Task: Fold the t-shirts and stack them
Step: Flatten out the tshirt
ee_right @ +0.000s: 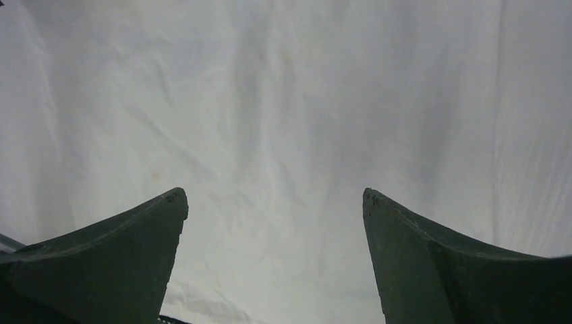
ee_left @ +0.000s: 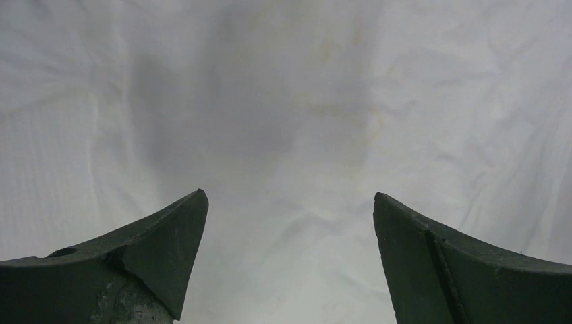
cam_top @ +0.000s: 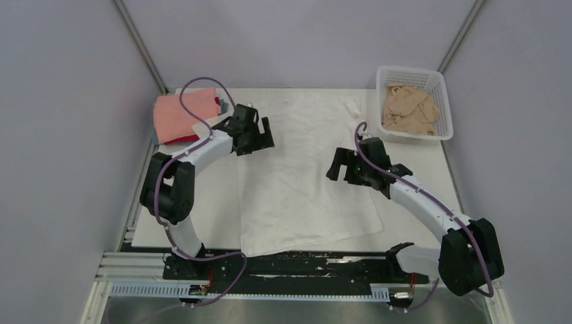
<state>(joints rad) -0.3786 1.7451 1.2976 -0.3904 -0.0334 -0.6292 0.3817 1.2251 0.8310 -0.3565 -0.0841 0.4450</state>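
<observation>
A large wrinkled white t-shirt (cam_top: 303, 182) lies spread flat across the middle of the table. My left gripper (cam_top: 265, 137) is open and empty, hovering over the shirt's upper left part; its wrist view shows only white cloth (ee_left: 290, 121) between the spread fingers (ee_left: 168, 236). My right gripper (cam_top: 335, 164) is open and empty over the shirt's right side; its wrist view also shows white cloth (ee_right: 283, 121). A folded stack with a salmon-pink t-shirt (cam_top: 179, 115) on top, and red and blue-grey edges under it, sits at the back left. A beige-tan t-shirt (cam_top: 408, 108) lies crumpled in the basket.
The white plastic lattice basket (cam_top: 442, 94) stands at the back right corner. The arms' black base rail (cam_top: 297, 263) runs along the near edge. Grey walls enclose the table on three sides.
</observation>
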